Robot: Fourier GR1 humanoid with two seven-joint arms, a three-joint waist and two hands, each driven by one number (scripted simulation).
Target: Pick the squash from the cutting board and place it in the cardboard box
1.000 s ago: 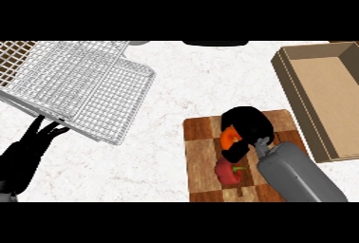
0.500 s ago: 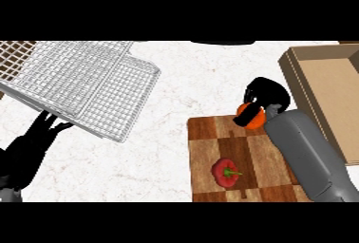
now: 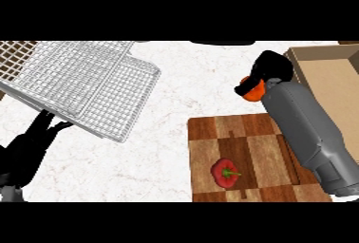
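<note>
My right hand (image 3: 272, 70) is curled round the orange squash (image 3: 251, 90), which shows as an orange patch under the fingers. It hangs above the white counter, beyond the far edge of the wooden cutting board (image 3: 245, 137) and just left of the cardboard box (image 3: 329, 76). The box stands open at the far right. My left hand (image 3: 32, 142) rests open at the lower left, fingers up, beside the wire rack.
A red bell pepper (image 3: 226, 172) lies on the cutting board near its front edge. A white wire dish rack (image 3: 77, 80) fills the upper left of the white marble counter (image 3: 182, 95).
My right hand has lifted the squash off the cutting board and carried it away from me and to the right, toward the box. The left hand stayed put.
</note>
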